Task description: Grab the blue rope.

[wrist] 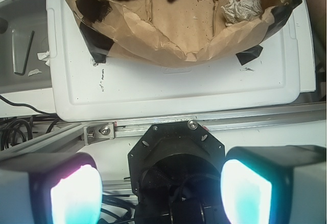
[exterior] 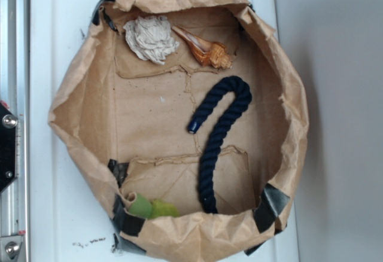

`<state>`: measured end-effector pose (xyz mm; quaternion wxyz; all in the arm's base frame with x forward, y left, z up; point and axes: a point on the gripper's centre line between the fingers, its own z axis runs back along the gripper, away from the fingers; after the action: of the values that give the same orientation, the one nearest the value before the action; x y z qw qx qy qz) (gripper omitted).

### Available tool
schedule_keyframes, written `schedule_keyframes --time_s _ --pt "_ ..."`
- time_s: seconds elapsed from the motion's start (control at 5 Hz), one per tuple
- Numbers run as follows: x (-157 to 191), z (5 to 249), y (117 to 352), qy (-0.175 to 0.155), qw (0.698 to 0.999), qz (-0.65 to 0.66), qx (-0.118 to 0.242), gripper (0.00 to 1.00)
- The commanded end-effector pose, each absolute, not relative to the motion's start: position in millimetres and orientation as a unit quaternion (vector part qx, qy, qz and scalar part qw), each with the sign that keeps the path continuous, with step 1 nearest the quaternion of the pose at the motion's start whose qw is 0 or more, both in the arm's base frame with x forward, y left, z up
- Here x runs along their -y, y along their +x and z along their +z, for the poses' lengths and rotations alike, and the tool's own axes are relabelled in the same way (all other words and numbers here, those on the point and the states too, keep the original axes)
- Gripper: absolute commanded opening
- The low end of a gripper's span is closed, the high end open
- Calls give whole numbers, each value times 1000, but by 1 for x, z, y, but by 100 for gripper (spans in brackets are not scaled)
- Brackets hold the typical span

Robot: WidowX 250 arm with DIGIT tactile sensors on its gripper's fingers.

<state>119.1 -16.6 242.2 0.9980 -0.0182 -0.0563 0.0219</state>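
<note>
The blue rope lies on the floor of a brown paper bag whose walls are rolled down into a low tub. It is bent like a cane: a long leg runs from the near wall up to a hook, and the short end comes back down to a capped tip in the middle. An orange shell and a crumpled pale wad sit against the far wall, well apart from the long leg; a green piece rests in the near corner. The bag stands on a white tray on the table.

The tool is released, its two pads spread wide, and sits outside the bag over the metal rail, not yet above the rope. A good grab probably means clearing the bag's wall, then coming down over the middle of the long leg with the pads either side of it, across the strand, away from the paper folds.
</note>
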Motion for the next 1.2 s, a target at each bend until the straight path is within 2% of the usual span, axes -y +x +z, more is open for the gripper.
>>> schedule_keyframes --time_s 0.0,0.2,0.4,0.6,0.8,1.0 --pt "17 242 119 -18 998 22 56 100" --pt "24 236 149 -33 994 61 83 100" --pt "25 228 182 -45 991 114 60 100" --pt "23 222 224 -69 978 175 86 100" --pt "14 208 264 -116 957 238 118 100" --pt "1 194 277 -115 943 276 142 100"
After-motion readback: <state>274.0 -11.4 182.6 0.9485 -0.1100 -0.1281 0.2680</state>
